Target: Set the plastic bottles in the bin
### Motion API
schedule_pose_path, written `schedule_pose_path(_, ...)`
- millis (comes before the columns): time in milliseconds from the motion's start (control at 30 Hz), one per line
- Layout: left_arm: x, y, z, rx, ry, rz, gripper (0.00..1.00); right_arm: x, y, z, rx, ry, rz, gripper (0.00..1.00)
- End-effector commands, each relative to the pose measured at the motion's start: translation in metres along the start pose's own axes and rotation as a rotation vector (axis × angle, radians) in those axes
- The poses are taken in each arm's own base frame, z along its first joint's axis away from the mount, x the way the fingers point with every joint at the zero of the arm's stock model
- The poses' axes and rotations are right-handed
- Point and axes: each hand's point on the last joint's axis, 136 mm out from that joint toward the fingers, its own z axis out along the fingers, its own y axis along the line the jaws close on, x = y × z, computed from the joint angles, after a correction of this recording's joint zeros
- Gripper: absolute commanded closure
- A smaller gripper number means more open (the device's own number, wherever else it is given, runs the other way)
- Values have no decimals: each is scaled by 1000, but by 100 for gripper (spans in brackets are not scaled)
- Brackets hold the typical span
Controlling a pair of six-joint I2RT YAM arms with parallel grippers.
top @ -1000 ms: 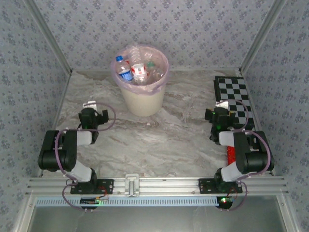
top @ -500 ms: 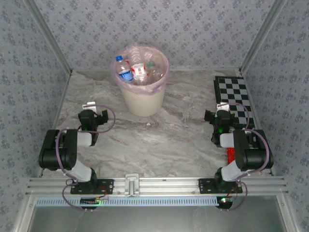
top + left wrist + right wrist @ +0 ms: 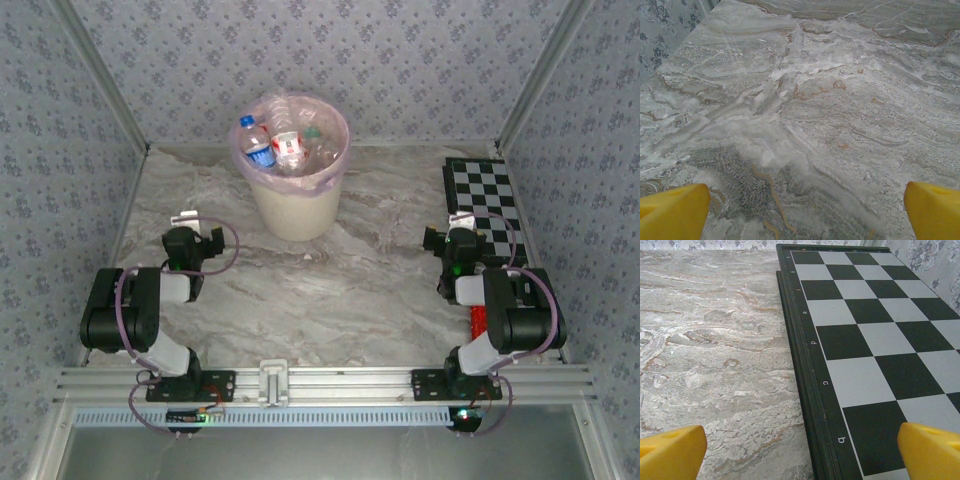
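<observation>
Left gripper [image 3: 186, 218] sits low over the table [image 3: 350, 290], left side, well apart from the bin. Its yellow fingers [image 3: 672, 212] sit in opposite bottom corners of the wrist view, spread wide, with bare tabletop between them. That close view gives the surface detail: matte marble look, grey-white, with rust-brown veins and a darker patch near the fingers. From the top it reads as pale swirls.

Bin [image 3: 295, 210] stands at the far side, left of centre, near the back wall. It is round, tapered, cream plastic, with a translucent pink bag [image 3: 333, 172] folded over the rim. The bottles [image 3: 285, 148] are inside it, piled up to the rim: clear plastic, one with a blue cap and blue label, one with a red-and-white label, a green cap next to that. Label text is too small to read.

Board [image 3: 482, 195] lies flat at the far right — black and white squares, dark raised frame. The right wrist view resolves small letters e, d, c, b down its left frame; in the top view they are too small to make out.

Right gripper [image 3: 800, 452] hovers at the board's near-left edge, yellow fingers wide apart, frame and table between them.

Red cylinder [image 3: 477, 320] lies on the table by the right arm, mostly hidden.
</observation>
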Motion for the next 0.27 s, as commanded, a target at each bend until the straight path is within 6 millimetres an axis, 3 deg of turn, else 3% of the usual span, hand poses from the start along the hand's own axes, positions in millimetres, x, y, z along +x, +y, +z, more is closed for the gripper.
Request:
schedule_pose_path(0, -16, 1, 0, 4, -52, -6, 1, -8, 0, 1, -3, -22, 8, 0)
schedule_pose_path(233, -15, 1, 0, 5, -52, -6, 1, -8, 0, 0, -2, -28, 6, 0)
